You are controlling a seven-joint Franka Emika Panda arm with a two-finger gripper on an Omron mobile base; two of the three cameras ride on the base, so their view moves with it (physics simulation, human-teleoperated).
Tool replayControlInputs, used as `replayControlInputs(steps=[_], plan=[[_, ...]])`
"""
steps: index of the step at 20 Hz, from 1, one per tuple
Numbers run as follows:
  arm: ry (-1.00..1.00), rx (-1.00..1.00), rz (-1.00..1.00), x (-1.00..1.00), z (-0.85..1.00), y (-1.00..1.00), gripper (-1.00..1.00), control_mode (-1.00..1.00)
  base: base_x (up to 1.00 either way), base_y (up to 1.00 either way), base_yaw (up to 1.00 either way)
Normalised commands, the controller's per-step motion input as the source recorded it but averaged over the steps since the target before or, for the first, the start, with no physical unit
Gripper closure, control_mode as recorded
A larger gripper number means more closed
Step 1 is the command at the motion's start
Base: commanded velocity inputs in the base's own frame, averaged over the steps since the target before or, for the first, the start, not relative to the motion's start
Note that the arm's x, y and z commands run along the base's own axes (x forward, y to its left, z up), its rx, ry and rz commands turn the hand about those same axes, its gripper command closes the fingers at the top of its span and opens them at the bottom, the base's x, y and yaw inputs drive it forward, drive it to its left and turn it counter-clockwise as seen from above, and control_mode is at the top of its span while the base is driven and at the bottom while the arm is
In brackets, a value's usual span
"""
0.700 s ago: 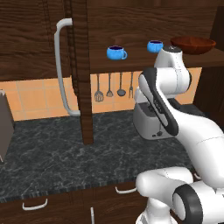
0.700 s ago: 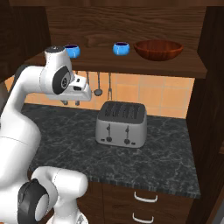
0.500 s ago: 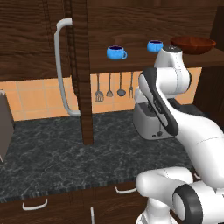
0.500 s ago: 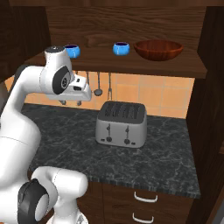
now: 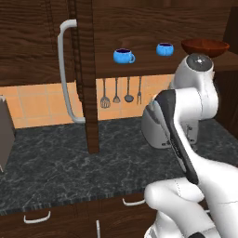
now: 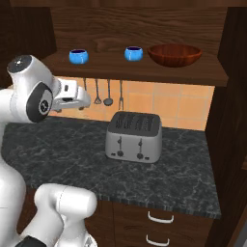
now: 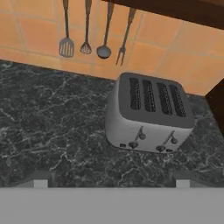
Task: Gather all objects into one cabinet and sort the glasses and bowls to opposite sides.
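Inside the open dark wood cabinet (image 6: 144, 73) a shelf carries a blue handled mug (image 5: 123, 56), a second blue cup (image 5: 164, 49) and a wide reddish-brown bowl (image 5: 204, 46). From the right base view the same things read as blue cup (image 6: 78, 56), blue cup (image 6: 133, 53) and bowl (image 6: 174, 54). The cabinet door (image 5: 86, 79) stands open, edge-on, with its curved grey handle (image 5: 65, 69). My gripper (image 7: 109, 180) hangs below the shelf, above the counter, looking down at it. Its fingertips (image 7: 38, 178) stand wide apart, open, with nothing between them.
A silver four-slot toaster (image 7: 148, 113) stands on the dark marble counter (image 6: 62, 149) below the shelf. Several utensils (image 7: 94, 30) hang on the orange tiled wall behind it. A dark side panel (image 6: 229, 135) closes the right end. Drawers (image 6: 159, 219) sit under the counter.
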Motion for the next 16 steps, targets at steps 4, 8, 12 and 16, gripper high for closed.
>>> replayControlInputs(steps=[4,8,12,16], plan=[[-0.64,-0.11,0.0,-1.0,0.6,-0.05,-1.0,-1.0,0.0,0.0,0.0],[-0.38,0.0,0.13,-1.0,0.55,-0.28,-1.0,-1.0,0.0,0.0,0.0],[-0.17,0.15,0.13,-0.77,0.45,-0.4,-1.0,-1.0,0.0,0.0,0.0],[0.0,0.36,0.11,-0.21,0.04,-0.43,-1.0,-1.0,0.0,0.0,0.0]])
